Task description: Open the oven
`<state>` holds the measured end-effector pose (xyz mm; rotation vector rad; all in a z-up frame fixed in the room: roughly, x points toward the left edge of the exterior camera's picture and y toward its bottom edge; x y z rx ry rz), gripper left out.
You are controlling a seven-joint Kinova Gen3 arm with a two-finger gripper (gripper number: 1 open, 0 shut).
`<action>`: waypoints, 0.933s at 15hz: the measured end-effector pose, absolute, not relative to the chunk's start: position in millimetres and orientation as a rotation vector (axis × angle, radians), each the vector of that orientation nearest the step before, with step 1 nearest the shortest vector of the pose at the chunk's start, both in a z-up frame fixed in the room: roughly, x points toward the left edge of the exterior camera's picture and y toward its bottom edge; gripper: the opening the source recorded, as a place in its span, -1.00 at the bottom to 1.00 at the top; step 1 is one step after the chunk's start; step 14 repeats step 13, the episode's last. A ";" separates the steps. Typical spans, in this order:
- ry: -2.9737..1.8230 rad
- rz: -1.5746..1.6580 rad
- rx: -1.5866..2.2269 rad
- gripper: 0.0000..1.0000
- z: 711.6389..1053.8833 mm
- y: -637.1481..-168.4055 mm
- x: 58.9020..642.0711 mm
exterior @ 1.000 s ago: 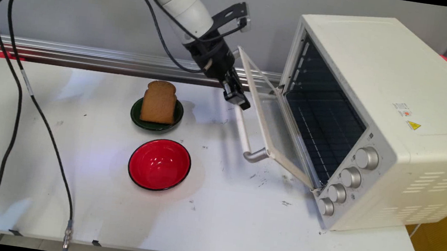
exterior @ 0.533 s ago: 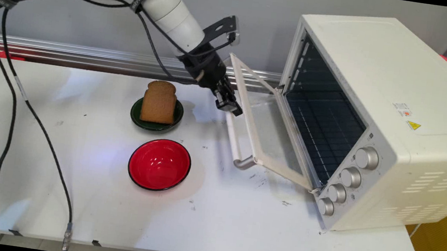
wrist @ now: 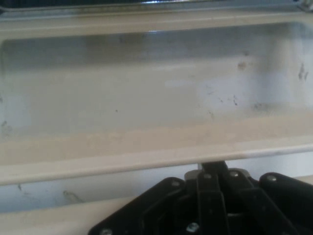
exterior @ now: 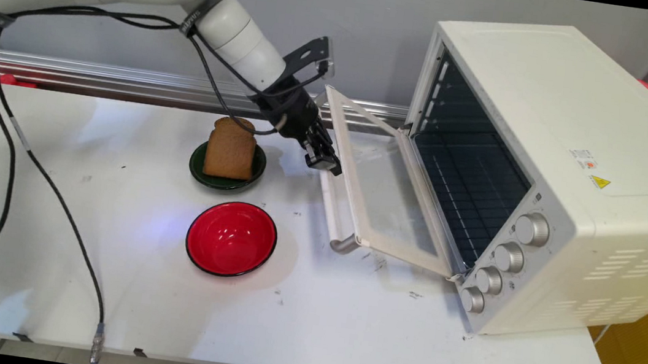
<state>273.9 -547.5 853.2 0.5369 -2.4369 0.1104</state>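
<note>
Since the earlier frame the toaster oven door (exterior: 387,199) has swung lower, because the gripper (exterior: 323,162), closed against the door, pushes it open beside the toast (exterior: 230,148).

grey wall (exterior: 132,35) behind white table (exterior: 342,333).

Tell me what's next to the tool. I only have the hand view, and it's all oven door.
Observer: Main view shows a slice of bread standing on a green plate, close beside the tool.
Operator: Anything else on the table?
Observer: A red bowl, empty, nearer the camera than the plate.
Operator: Where on the door am I?
Observer: At the far end of the door handle, shut and pushing the door down. The oven is wide open.
</note>
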 end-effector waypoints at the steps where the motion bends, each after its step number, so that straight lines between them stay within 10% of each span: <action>1: -2.430 0.110 0.538 -1.00 850.4 -547.2 274.9; 14: -2.375 0.114 0.533 -1.00 828.3 -542.3 287.9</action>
